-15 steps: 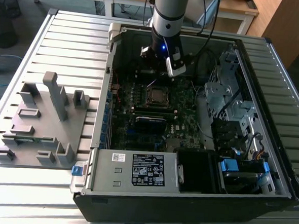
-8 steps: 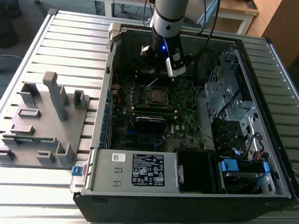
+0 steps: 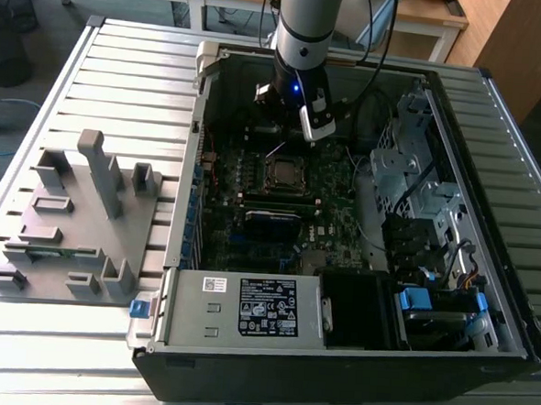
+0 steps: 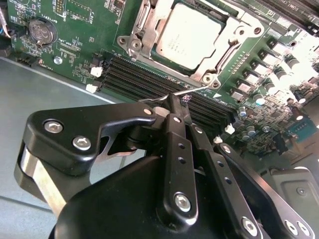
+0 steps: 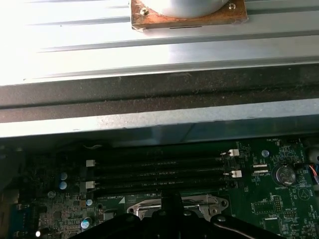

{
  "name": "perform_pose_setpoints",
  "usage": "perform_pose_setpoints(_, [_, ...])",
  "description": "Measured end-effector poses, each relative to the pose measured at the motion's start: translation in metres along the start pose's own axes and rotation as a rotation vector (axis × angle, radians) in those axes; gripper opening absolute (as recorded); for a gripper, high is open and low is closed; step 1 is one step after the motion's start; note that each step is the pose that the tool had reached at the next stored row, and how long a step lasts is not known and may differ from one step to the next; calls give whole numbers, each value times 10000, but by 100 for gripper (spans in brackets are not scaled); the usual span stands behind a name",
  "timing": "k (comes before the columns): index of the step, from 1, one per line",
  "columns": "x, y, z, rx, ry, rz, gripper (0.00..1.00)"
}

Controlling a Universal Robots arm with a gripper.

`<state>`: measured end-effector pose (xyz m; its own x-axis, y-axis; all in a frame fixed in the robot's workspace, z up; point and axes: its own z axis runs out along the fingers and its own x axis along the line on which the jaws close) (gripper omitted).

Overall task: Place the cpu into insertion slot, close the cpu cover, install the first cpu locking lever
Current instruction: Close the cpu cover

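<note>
Ribbed aluminium table (image 3: 123,56) fills most of the room here — pale wooden desks (image 3: 429,15) along the far side, wood cabinet (image 3: 524,44) at the exterior view's right, black wire bin (image 3: 7,35) on grey floor (image 3: 57,10) at its left.

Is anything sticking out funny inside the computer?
Yes: a thin wire lever beside the cpu cover sticks out and looks unlatched, right at the claw tip. The cpu sits flat under its cover.
</note>
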<state>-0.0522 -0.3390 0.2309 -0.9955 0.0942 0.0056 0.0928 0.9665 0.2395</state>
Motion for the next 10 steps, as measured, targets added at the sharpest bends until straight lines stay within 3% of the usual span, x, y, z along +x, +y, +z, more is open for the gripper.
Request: perform_pose_setpoints(10, [-2, -2, 13, -3, -1, 0, 10])
